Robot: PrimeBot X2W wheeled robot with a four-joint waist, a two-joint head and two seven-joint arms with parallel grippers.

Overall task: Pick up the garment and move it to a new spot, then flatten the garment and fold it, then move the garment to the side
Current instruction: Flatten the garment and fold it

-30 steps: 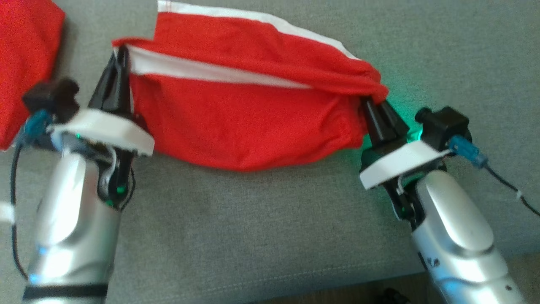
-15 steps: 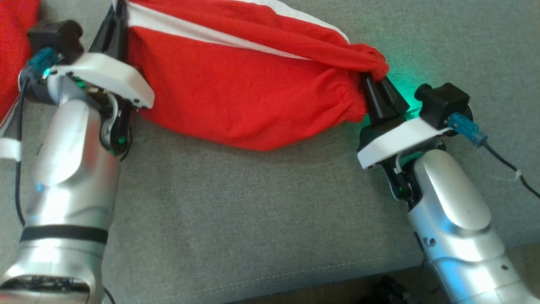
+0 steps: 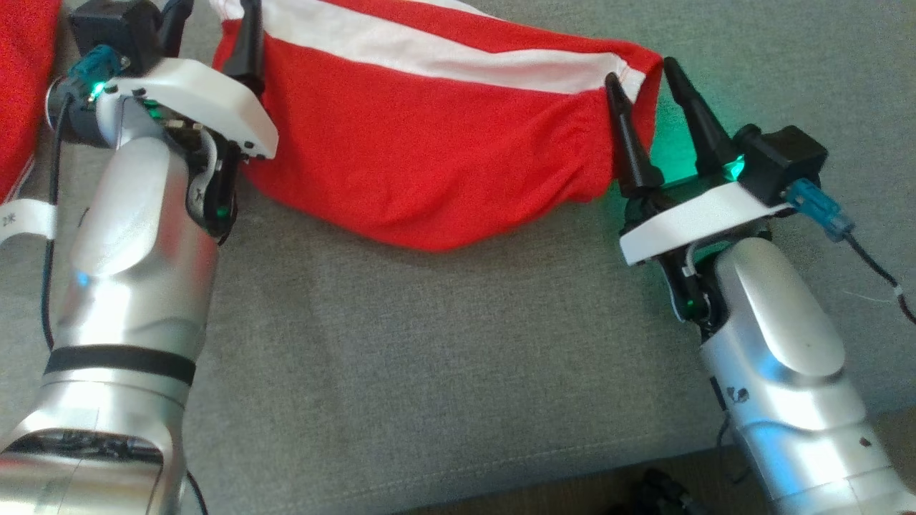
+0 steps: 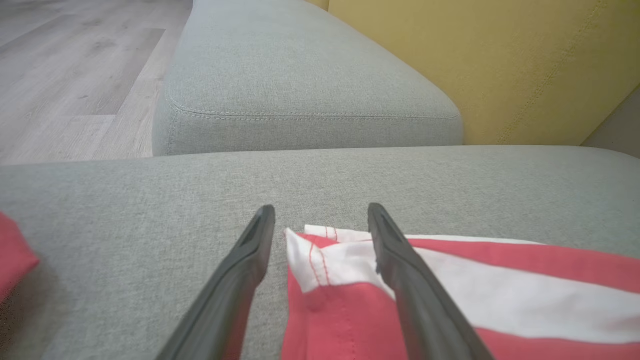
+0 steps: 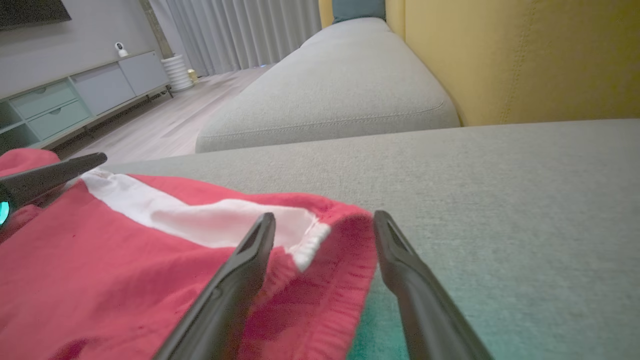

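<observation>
The garment (image 3: 429,143), red with a white stripe, lies folded on the grey sofa cushion (image 3: 429,343). My left gripper (image 3: 212,28) stands open at its left end. In the left wrist view the garment's white-striped corner (image 4: 310,260) rests loose between the fingers of the left gripper (image 4: 321,210). At the right end my right gripper (image 3: 642,71) is open too. The bunched red edge (image 5: 340,260) of the garment lies on the cushion between the spread fingers of the right gripper (image 5: 324,216).
Another red cloth (image 3: 21,93) lies at the far left of the cushion. The yellow backrest (image 4: 475,65) rises behind the seat. The cushion's front edge (image 3: 501,472) runs along the bottom of the head view, with wooden floor (image 4: 65,75) beyond. A grey cabinet (image 5: 60,105) stands across the room.
Both grippers have gone from shut on the garment's ends to open, letting the cloth go. The garment has settled flatter, its white stripe spread out. The arms reached further forward.
</observation>
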